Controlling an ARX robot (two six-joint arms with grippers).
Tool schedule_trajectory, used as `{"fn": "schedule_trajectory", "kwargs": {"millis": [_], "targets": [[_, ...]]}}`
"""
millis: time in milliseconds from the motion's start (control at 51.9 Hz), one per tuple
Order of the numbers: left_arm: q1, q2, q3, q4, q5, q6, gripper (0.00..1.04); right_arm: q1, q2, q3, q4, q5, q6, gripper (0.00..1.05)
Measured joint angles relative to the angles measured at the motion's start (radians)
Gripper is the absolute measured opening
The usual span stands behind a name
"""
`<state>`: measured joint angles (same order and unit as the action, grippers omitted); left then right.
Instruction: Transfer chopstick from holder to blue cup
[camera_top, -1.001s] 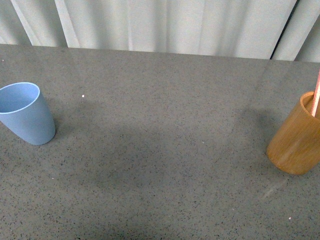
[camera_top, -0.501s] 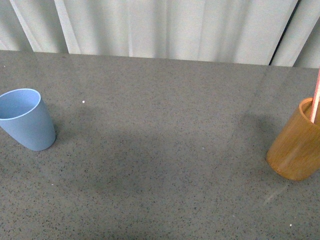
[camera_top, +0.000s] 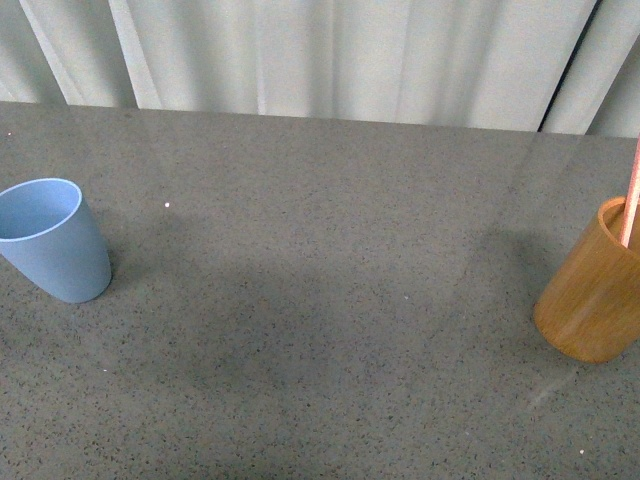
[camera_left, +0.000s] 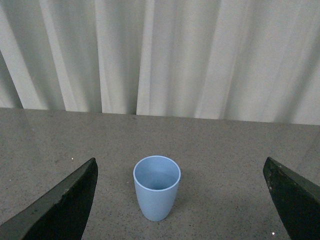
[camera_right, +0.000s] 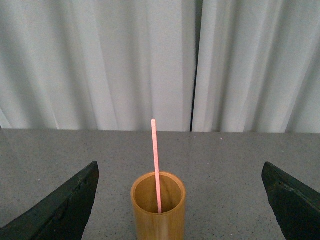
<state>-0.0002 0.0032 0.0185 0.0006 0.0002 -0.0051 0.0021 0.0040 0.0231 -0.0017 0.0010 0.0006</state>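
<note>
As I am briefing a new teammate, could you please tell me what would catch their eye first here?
The slim pink chopstick stands out, propped in the round amber wooden holder at the far right of the front view, on the grey speckled table. Far across on the left stands the empty pale blue tapered cup, upright. White pleated curtains hang behind.
</note>
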Motion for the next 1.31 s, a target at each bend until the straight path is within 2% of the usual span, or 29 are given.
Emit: {"fn": "schedule_trajectory", "kwargs": {"millis": [347, 366, 385, 424, 462, 616, 712, 789, 1059, 1309], "targets": [[-0.003, 0.002, 0.001, -0.002, -0.008, -0.003, 0.98, 0.000, 0.000, 0.000, 0.000, 0.000, 0.000, 0.95], [-0.031, 0.039, 0.025, -0.076, -0.115, -0.047, 0.98, 0.000, 0.000, 0.000, 0.000, 0.000, 0.000, 0.95], [-0.036, 0.048, 0.031, -0.092, -0.131, -0.063, 0.98, 0.000, 0.000, 0.000, 0.000, 0.000, 0.000, 0.95], [-0.051, 0.140, 0.077, -0.185, -0.241, -0.139, 0.98, 0.000, 0.000, 0.000, 0.000, 0.000, 0.000, 0.95], [-0.046, 0.224, 0.102, -0.198, -0.280, -0.191, 0.98, 0.000, 0.000, 0.000, 0.000, 0.001, 0.000, 0.95], [0.059, 0.537, 0.220, -0.094, -0.171, -0.229, 0.98, 0.000, 0.000, 0.000, 0.000, -0.001, 0.000, 0.95], [0.140, 0.767, 0.361, -0.105, -0.101, -0.224, 0.98, 0.000, 0.000, 0.000, 0.000, -0.001, 0.000, 0.95], [0.170, 0.931, 0.464, -0.151, -0.080, -0.212, 0.98, 0.000, 0.000, 0.000, 0.000, -0.001, 0.000, 0.95], [0.180, 1.367, 0.737, -0.224, -0.087, -0.153, 0.98, 0.000, 0.000, 0.000, 0.000, 0.000, 0.000, 0.95], [0.151, 1.526, 0.793, -0.206, -0.124, -0.123, 0.98, 0.000, 0.000, 0.000, 0.000, -0.001, 0.000, 0.95]]}}
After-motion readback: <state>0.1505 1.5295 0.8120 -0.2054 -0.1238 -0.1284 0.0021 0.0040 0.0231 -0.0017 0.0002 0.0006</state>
